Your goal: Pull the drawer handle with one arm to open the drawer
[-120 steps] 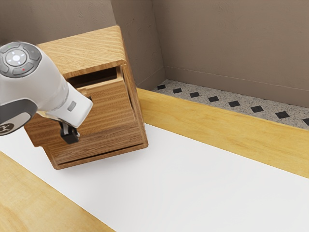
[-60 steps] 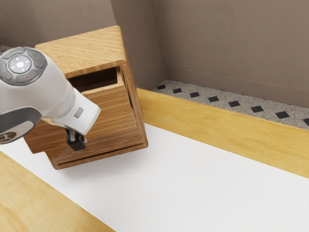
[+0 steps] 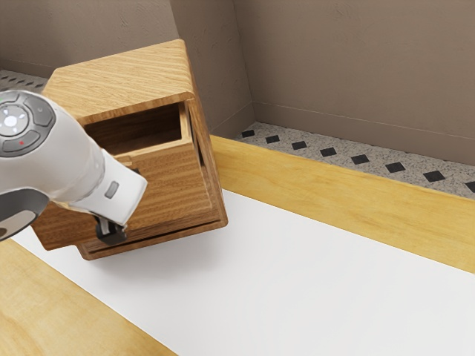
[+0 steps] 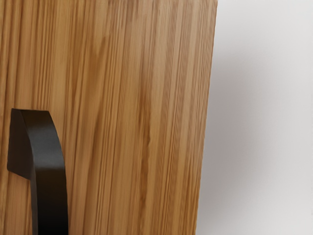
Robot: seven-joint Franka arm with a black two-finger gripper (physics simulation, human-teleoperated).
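Note:
A wooden cabinet (image 3: 141, 74) stands on the white tabletop (image 3: 297, 282) at the exterior view's left. Its upper drawer (image 3: 174, 182) is pulled partway out, and the dark hollow inside (image 3: 137, 130) shows from above. My white arm covers the left part of the drawer front. My black gripper (image 3: 110, 231) sits low against that front, shut on the drawer handle. In the wrist view the black handle (image 4: 41, 171) stands off the grained drawer front (image 4: 137, 122), with the white tabletop (image 4: 264, 122) beyond the drawer's edge.
A raised wooden ledge (image 3: 349, 196) runs along the far side of the white surface. A second wooden strip (image 3: 59, 311) lies at the near left. Beyond the ledge are a speckled tiled floor (image 3: 356, 156) and brown walls.
The drawer has slid further out of the cabinet, showing more of its inside. My hand has moved with it, down and toward the exterior view's left.

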